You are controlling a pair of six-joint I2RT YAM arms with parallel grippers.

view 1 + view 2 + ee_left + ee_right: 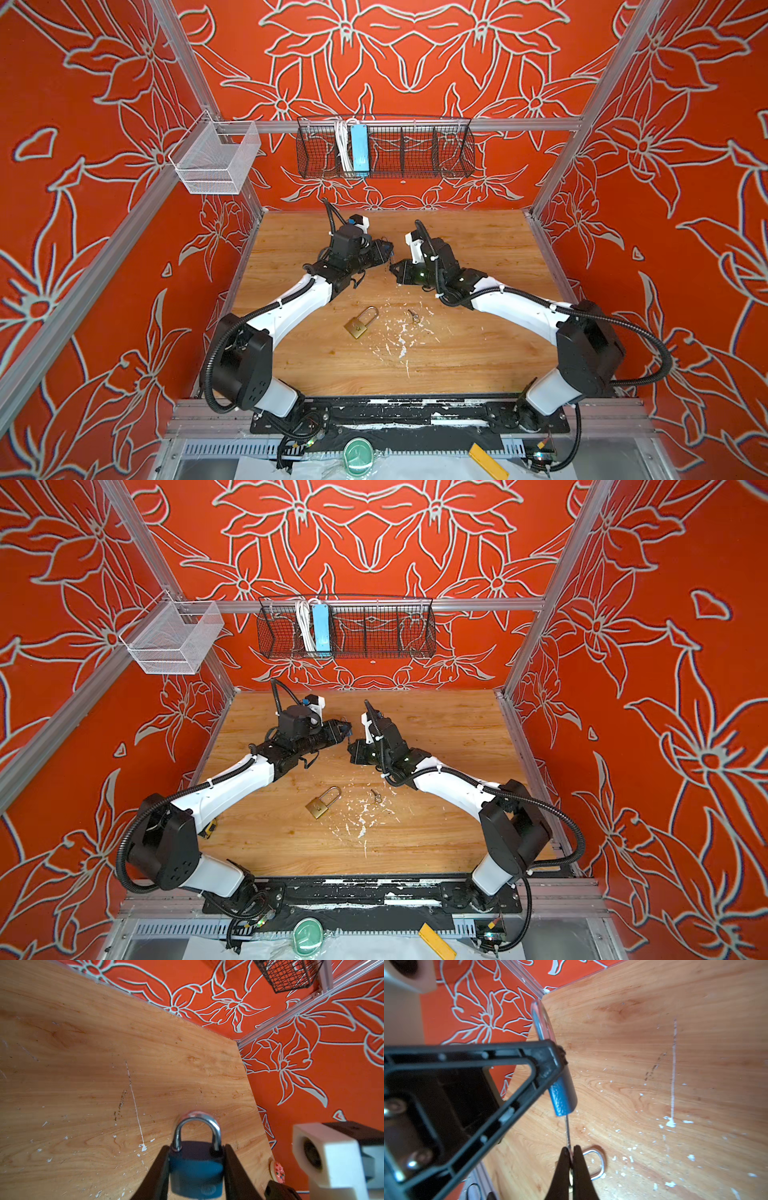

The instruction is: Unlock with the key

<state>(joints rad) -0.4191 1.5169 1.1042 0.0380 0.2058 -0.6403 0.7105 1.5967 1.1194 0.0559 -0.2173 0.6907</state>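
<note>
The key (567, 1132) pinched in the right claw (572, 1154) should be turned gently, the blue padlock (195, 1169) being gripped by the left claw (196, 1148).

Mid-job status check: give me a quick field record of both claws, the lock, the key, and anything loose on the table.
left claw: shut on the blue padlock, gripping its body by the sides
shackle: both legs look seated, not yet open
right claw: shut on the key, pinching its head
key blade: reaches the blue padlock's underside; depth inside not visible
table: brass padlock and second key lie loose, apart from each other
</note>
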